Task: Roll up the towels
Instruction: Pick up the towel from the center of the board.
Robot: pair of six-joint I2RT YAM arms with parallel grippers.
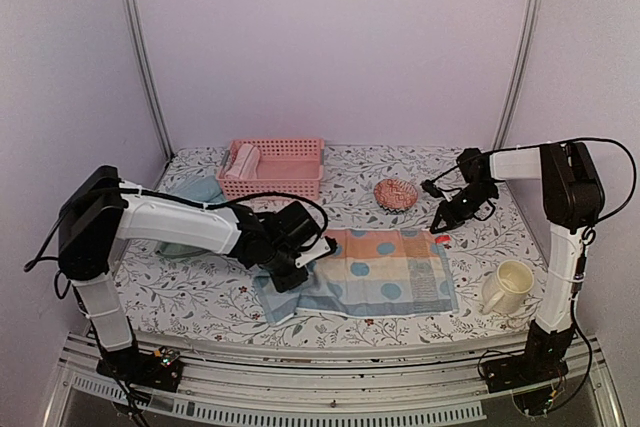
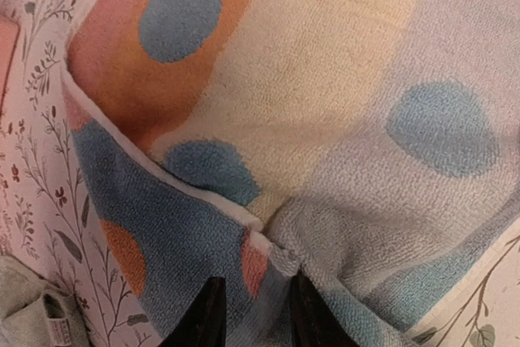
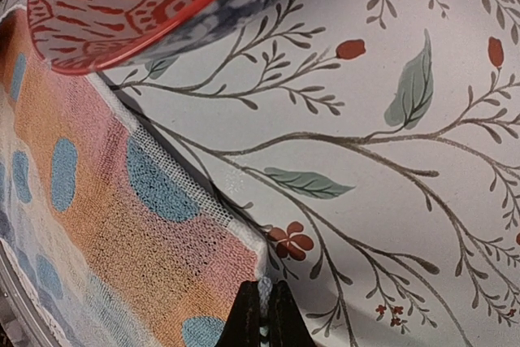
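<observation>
A striped towel with blue spots [image 1: 385, 272] lies spread flat at the front middle of the table. Its left edge is folded over, showing the blue underside [image 2: 154, 225]. My left gripper [image 1: 300, 262] sits at that folded edge, its fingers [image 2: 207, 314] part open over a puckered bunch of cloth. My right gripper [image 1: 440, 227] is shut on the towel's far right corner [image 3: 260, 282], just off the table. A pink rolled towel [image 1: 242, 160] lies in the basket. A pale green-blue towel [image 1: 192, 192] lies crumpled behind my left arm.
The pink slatted basket [image 1: 285, 169] stands at the back left. A red patterned bowl [image 1: 396, 194] sits just behind the towel's far edge, close to my right gripper and also seen in the right wrist view [image 3: 122, 6]. A cream mug [image 1: 508, 287] stands at the front right.
</observation>
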